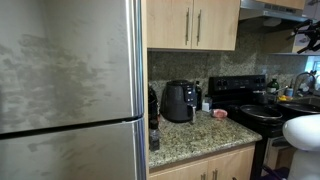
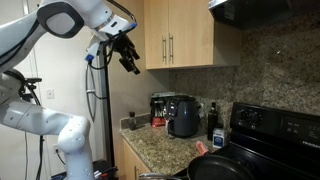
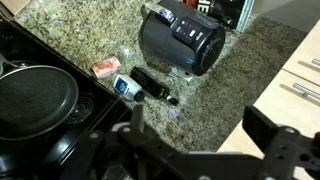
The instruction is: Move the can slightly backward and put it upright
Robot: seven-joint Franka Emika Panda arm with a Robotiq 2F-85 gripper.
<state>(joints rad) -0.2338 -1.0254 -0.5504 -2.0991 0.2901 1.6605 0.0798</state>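
The can (image 3: 105, 68) is a small pinkish-red cylinder lying on its side on the speckled granite counter (image 3: 200, 100), close to the stove's edge. It also shows in both exterior views (image 1: 220, 115) (image 2: 201, 148). My gripper (image 3: 200, 135) is open and empty, high above the counter, well apart from the can. In an exterior view the gripper (image 2: 128, 55) hangs near the upper cabinets.
A black air fryer (image 3: 185, 40) (image 1: 178, 101) (image 2: 183, 115) stands behind the can. A dark bottle (image 3: 150, 85) stands beside the can. A black pan (image 3: 35, 100) sits on the stove. A white-and-blue item (image 2: 157, 120) stands by the wall. Wooden cabinets (image 2: 175, 35) hang above.
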